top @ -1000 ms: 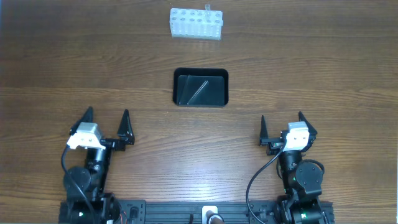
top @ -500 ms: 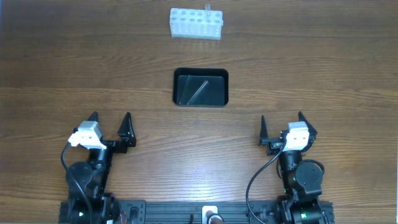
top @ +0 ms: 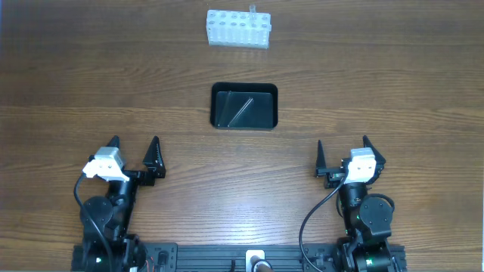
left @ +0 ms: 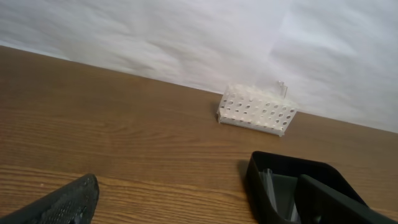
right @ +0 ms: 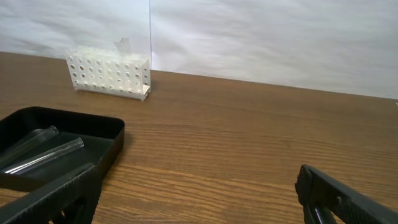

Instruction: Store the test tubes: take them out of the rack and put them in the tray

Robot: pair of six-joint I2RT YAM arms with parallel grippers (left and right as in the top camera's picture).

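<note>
A white perforated plastic rack [top: 237, 29] holding one clear test tube [top: 252, 10] stands far back on the brown wooden tabletop [top: 393, 75]. Nearer, a black rectangular tray [top: 214, 106] holds two clear glass tubes [right: 46, 154]. The left gripper [top: 134, 141] and right gripper [top: 342, 143] have their fingers apart, empty.

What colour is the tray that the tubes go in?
The tray is black, with clear tubes lying inside it. It shows best in the top view.

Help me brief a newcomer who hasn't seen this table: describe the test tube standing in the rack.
On the wooden table, find the white rack at the far side, beyond the black tray. One clear test tube stands upright in it, toward the right end in the top view. Unlike the tubes lying flat in the tray, it pokes above the rack's top.
</note>
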